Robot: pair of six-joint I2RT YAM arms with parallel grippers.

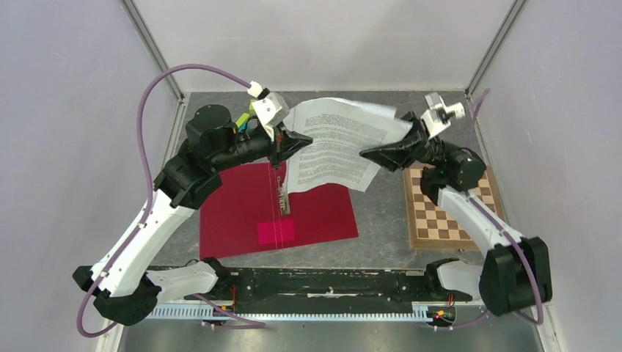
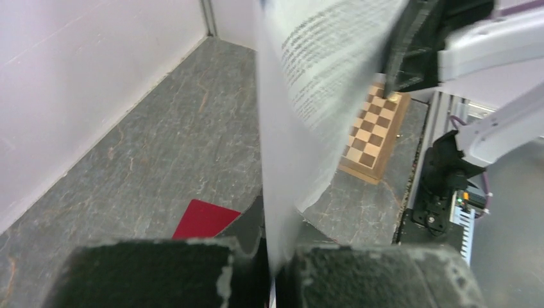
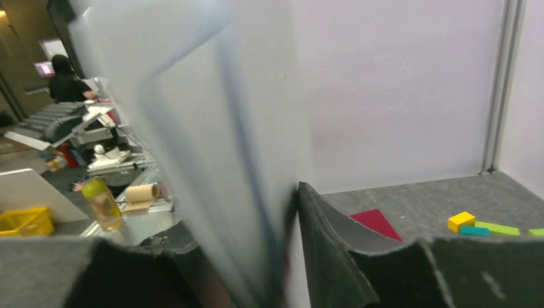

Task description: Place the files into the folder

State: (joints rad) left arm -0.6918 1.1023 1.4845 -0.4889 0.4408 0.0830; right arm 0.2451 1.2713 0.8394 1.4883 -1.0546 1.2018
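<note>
My left gripper [image 1: 306,138] pinches left edge of files [image 1: 334,139]; my right gripper [image 1: 367,155] is closing on their right side. Sheets hang bowed in air between both grippers, print facing up, over far part of folder [image 1: 315,213]. Folder lies open and flat on table [image 1: 381,220], pink patch [image 1: 276,232] near its front edge. Chessboard [image 1: 449,213] sits off to right, apart from folder.
</note>
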